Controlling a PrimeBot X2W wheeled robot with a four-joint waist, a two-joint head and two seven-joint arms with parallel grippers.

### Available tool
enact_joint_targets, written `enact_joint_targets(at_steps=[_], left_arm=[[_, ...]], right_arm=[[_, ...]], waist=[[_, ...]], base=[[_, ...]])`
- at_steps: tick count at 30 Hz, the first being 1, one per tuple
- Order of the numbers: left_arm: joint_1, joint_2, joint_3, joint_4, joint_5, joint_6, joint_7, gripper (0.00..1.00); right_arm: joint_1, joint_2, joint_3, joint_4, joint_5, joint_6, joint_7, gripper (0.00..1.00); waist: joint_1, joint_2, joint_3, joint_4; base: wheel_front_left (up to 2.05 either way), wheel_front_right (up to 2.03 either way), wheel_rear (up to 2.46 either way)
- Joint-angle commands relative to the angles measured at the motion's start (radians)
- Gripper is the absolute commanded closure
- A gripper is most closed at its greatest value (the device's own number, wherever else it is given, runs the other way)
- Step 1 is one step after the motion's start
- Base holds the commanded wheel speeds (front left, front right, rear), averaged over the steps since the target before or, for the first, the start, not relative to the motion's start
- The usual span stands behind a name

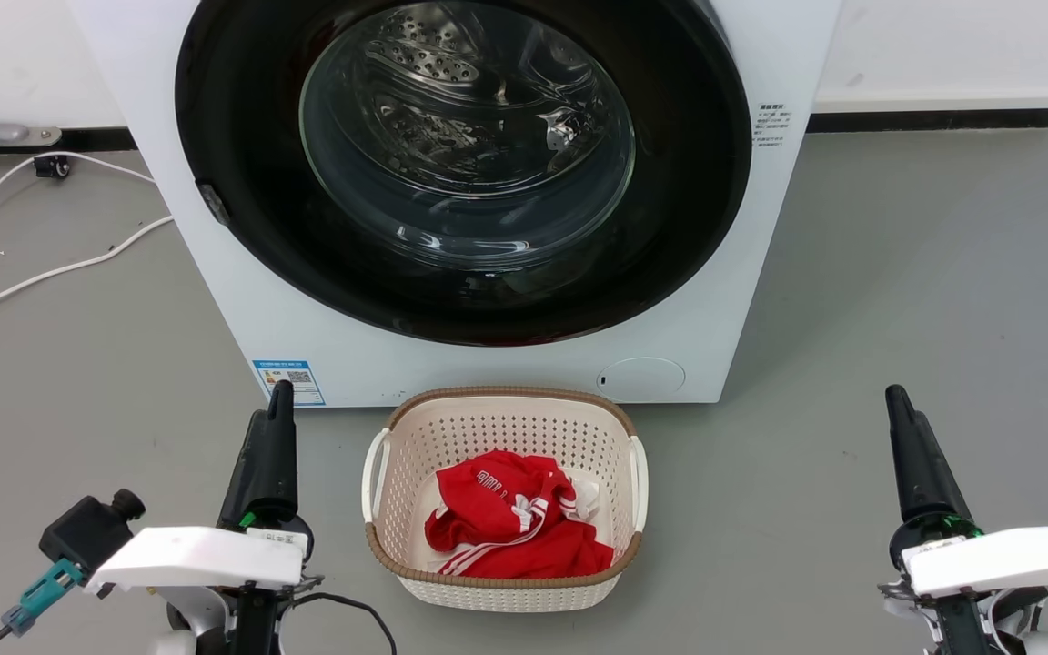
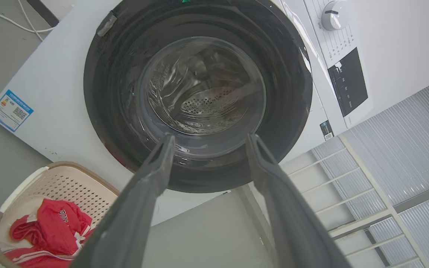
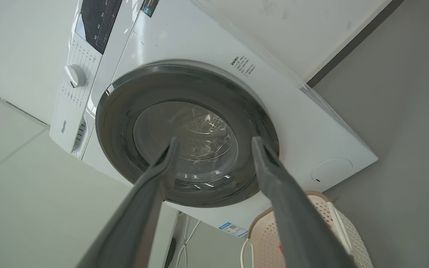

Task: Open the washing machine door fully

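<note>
The white washing machine stands ahead of me on the grey floor. Its round glossy black washing machine door lies flat against the front, shut, with the steel drum showing through the glass bowl. A small grey latch tab sits on the door's left rim. My left gripper hangs low at the lower left, well short of the machine. My right gripper hangs at the lower right. In the left wrist view the left gripper is open and empty before the door. The right gripper is open too, facing the door.
A cream perforated basket with red clothing stands on the floor right in front of the machine, between my arms. White cables trail over the floor at the left. A wall with a dark skirting runs behind.
</note>
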Motion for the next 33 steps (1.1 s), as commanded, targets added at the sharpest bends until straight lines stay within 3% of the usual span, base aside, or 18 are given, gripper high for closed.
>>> enact_joint_targets(at_steps=[1, 18, 33], left_arm=[[-0.023, 0.003, -0.002, -0.020, 0.038, -0.002, -0.009, 0.00], [-0.017, 0.004, -0.018, -0.029, 0.371, -0.003, -0.061, 0.00], [-0.017, 0.005, -0.027, -0.022, 0.610, 0.001, -0.101, 0.00]], right_arm=[[-0.006, 0.000, 0.004, -0.020, -0.040, 0.000, -0.010, 0.00], [0.011, 0.001, 0.017, -0.040, -0.447, 0.000, -0.052, 0.00], [0.030, 0.003, 0.017, -0.056, -0.645, 0.000, -0.047, 0.00]], waist=[[0.0000, 0.0000, 0.000, 0.000], [0.0000, 0.0000, -0.005, 0.008], [0.0000, 0.0000, -0.004, 0.014]], base=[[0.00, 0.00, 0.00], [0.00, 0.00, 0.00], [0.00, 0.00, 0.00]])
